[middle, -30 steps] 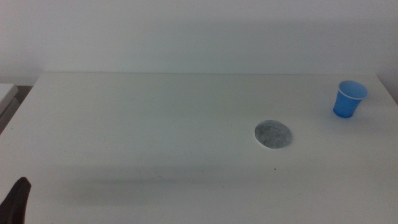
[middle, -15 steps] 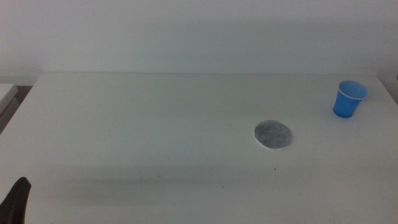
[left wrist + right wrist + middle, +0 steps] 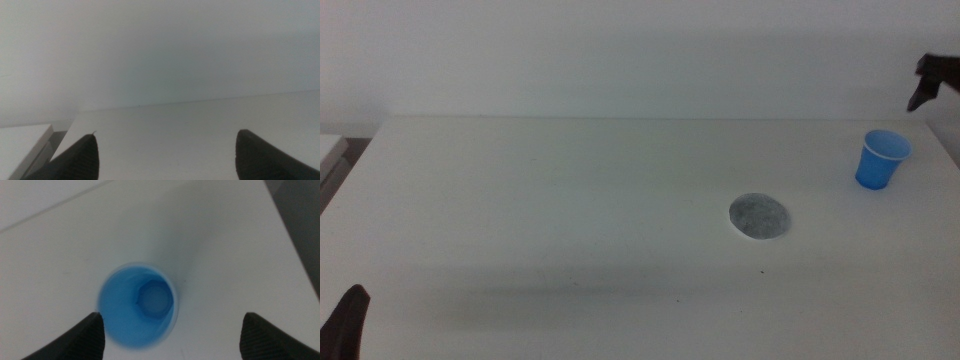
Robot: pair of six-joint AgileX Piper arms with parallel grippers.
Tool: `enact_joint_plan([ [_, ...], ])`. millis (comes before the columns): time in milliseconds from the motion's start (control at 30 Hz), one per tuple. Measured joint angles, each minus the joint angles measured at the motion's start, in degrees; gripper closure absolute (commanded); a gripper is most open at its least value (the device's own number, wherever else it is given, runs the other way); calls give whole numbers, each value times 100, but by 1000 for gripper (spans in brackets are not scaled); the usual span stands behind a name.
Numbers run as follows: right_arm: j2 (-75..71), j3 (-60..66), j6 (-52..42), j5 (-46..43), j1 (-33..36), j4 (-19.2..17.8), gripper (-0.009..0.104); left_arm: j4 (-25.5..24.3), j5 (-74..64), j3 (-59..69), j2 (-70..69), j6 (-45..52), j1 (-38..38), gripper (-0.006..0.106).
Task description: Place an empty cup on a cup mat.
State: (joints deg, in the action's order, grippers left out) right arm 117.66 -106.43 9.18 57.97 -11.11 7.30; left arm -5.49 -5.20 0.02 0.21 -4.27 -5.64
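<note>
Most of the right tool [image 3: 932, 82] is cut off at the middle view's right edge; I see only a dark tip above the cup [image 3: 882, 159]. From its wrist camera I look straight down into the cup [image 3: 137, 305], which holds nothing, its jaws spread wide to either side without touching it. The cup stands upright near the tabletop's [image 3: 570, 200] far right corner, well apart from the cup mat [image 3: 760, 216]. The left tool [image 3: 165, 155] waits at the near left, jaws wide.
</note>
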Motion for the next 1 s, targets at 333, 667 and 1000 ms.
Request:
enact_joint_plan([
  [333,1127,-292,-132,-59,0,59,70,0,0,0,0,0,0,7],
  [667,436,-59,-587,25,524,76,97,0,0,0,0,0,0,7],
  [1000,-1178,1969,-610,-830,1820,300,97,0,0,0,0,0,0,7],
])
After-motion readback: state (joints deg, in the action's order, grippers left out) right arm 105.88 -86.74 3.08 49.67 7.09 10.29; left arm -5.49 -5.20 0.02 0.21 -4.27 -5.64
